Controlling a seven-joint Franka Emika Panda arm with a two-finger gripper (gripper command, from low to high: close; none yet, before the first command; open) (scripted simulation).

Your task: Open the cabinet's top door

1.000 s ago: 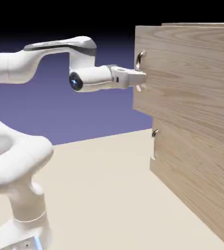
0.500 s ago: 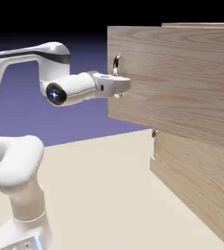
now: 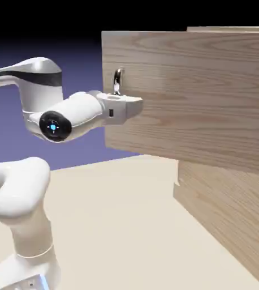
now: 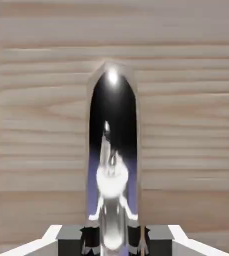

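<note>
The cabinet (image 3: 231,29) of light oak-grain wood stands at the exterior view's right. Its top door (image 3: 194,96) is swung far out to the left, and its free edge reaches past my hand. My gripper (image 3: 133,106) is shut on the top door's curved metal handle (image 3: 118,80) near that edge. In the hand view the shiny handle (image 4: 112,145) rises against the door's wood (image 4: 186,125). It runs down between my dark fingertips (image 4: 90,239), and my gripper (image 4: 111,241) is clamped on its lower end.
The lower door (image 3: 225,218) stays flat against the cabinet body below the swung panel. The beige table (image 3: 115,226) stretches between my white arm (image 3: 18,198) at the left and the cabinet. The blue-violet backdrop (image 3: 69,62) lies behind.
My hand has moved left and slightly down with the handle in its grip. The top door has swung further out, and its free edge has travelled well to the left.
</note>
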